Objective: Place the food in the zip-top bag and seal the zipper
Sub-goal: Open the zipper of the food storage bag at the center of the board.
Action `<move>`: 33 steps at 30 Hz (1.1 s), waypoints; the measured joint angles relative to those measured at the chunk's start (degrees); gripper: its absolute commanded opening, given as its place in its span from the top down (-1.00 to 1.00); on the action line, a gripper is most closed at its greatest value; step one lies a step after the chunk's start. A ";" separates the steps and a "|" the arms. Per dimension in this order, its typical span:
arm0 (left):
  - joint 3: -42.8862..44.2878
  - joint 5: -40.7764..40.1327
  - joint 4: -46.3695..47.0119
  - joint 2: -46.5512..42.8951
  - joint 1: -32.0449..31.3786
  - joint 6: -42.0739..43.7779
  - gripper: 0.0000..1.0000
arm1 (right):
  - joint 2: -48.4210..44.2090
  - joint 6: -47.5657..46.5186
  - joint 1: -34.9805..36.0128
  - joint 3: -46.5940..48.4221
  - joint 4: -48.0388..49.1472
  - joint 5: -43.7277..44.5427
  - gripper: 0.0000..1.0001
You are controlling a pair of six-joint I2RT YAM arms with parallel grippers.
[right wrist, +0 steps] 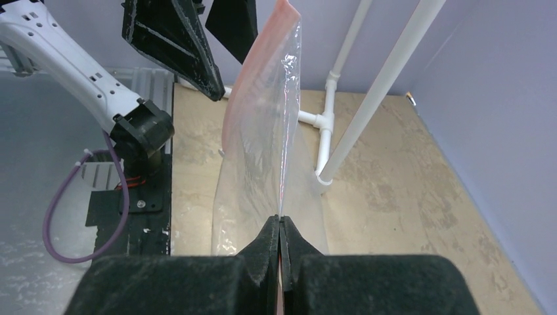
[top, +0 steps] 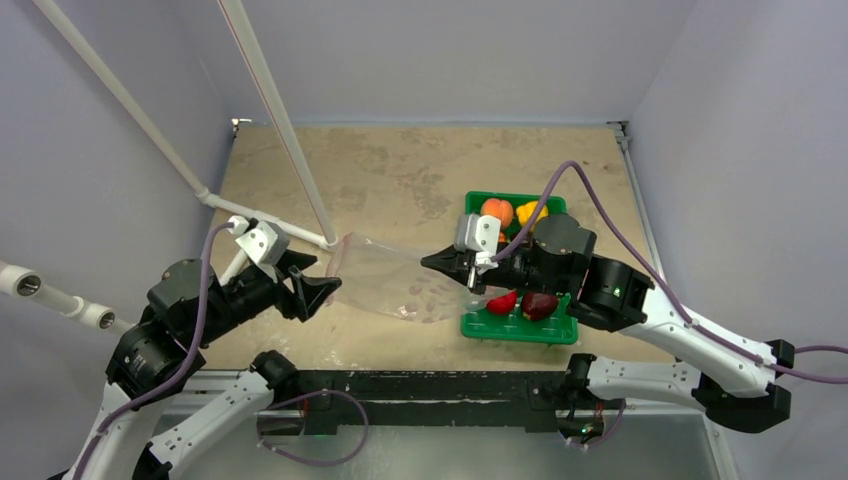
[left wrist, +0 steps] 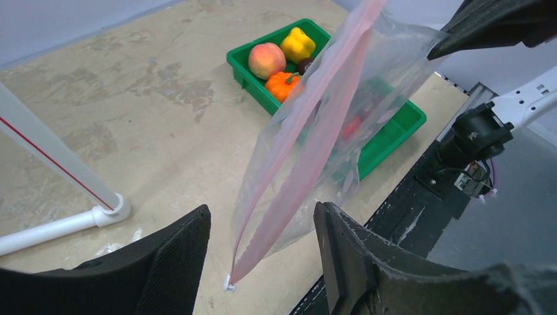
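The clear zip-top bag (top: 400,280) hangs stretched between the two grippers above the table. Its pinkish zipper (left wrist: 309,138) runs down to a small white slider (left wrist: 228,283). My right gripper (top: 437,262) is shut on the bag's edge, as the right wrist view (right wrist: 280,226) shows. My left gripper (top: 322,280) is open, its fingers (left wrist: 167,262) either side of the zipper's lower end without touching it. The food sits in the green tray (top: 520,330): a peach (top: 497,211), a yellow pepper (top: 530,212), an orange pumpkin (left wrist: 284,85), a red piece (top: 503,302) and a dark red piece (top: 540,305). I see no food inside the bag.
A white pipe frame (top: 290,130) rises from the table's left side, its foot (left wrist: 108,213) close to the left gripper. Walls enclose the table on three sides. A black rail (top: 420,385) runs along the near edge.
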 measured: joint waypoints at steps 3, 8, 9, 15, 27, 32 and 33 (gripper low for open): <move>-0.68 1.29 -0.13 -0.15 0.00 0.02 -0.17 | 0.00 -0.28 0.00 0.02 0.00 -0.83 1.00; -0.85 1.29 -0.26 -0.13 0.00 0.15 -0.15 | -0.07 -0.85 0.00 0.63 -0.17 -1.62 1.00; -0.83 1.38 -0.28 -0.13 0.00 0.15 -0.15 | -0.09 -0.96 0.00 0.72 -0.17 -1.81 1.00; 0.20 2.12 -1.60 -0.11 0.00 0.17 -0.16 | -1.20 -1.16 0.00 0.76 -0.26 -1.86 1.00; 4.33 0.20 -2.89 -0.17 0.00 0.04 -0.14 | -2.62 -1.51 0.00 0.74 -0.24 -2.08 1.00; 3.85 0.13 -2.47 -0.17 0.00 -0.07 -0.12 | -2.62 -1.53 0.00 0.72 -0.20 -2.29 1.00; 3.56 0.15 -2.38 -0.17 0.00 -0.07 -0.11 | -2.62 -1.53 0.00 0.72 -0.17 -2.32 1.00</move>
